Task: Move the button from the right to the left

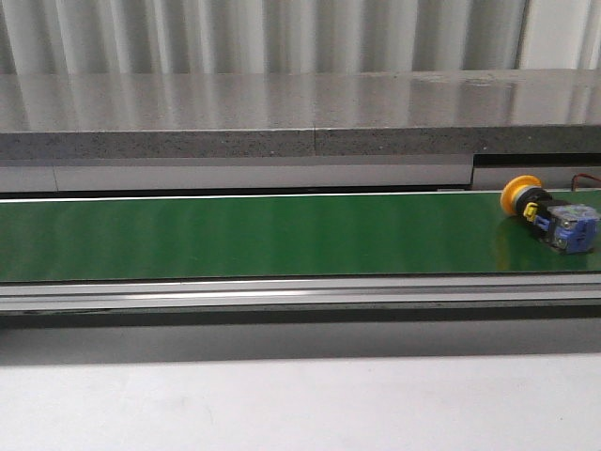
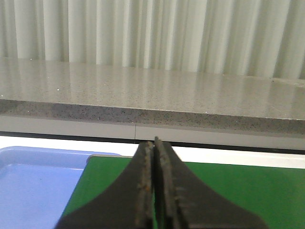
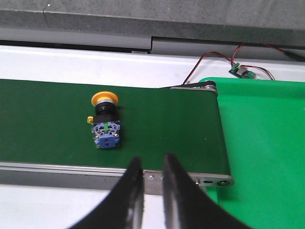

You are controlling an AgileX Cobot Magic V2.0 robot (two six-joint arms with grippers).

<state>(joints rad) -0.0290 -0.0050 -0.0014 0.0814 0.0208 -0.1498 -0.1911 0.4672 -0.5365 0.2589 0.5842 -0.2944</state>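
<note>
The button (image 1: 549,214) lies on its side at the right end of the green conveyor belt (image 1: 263,235); its orange-yellow cap points toward the back and its blue-grey block toward the front. It also shows in the right wrist view (image 3: 106,121). My right gripper (image 3: 151,162) hovers over the belt's near rail, a little to the side of the button, its jaws a narrow gap apart and empty. My left gripper (image 2: 155,143) is shut and empty above the belt's other end (image 2: 238,191). Neither gripper shows in the front view.
A blue tray (image 2: 33,181) sits beside the belt end under my left gripper. A green tray (image 3: 267,143) sits past the belt end by the button. Red and black wires with a small circuit board (image 3: 240,71) lie behind it. A grey stone ledge (image 1: 300,113) runs behind the belt.
</note>
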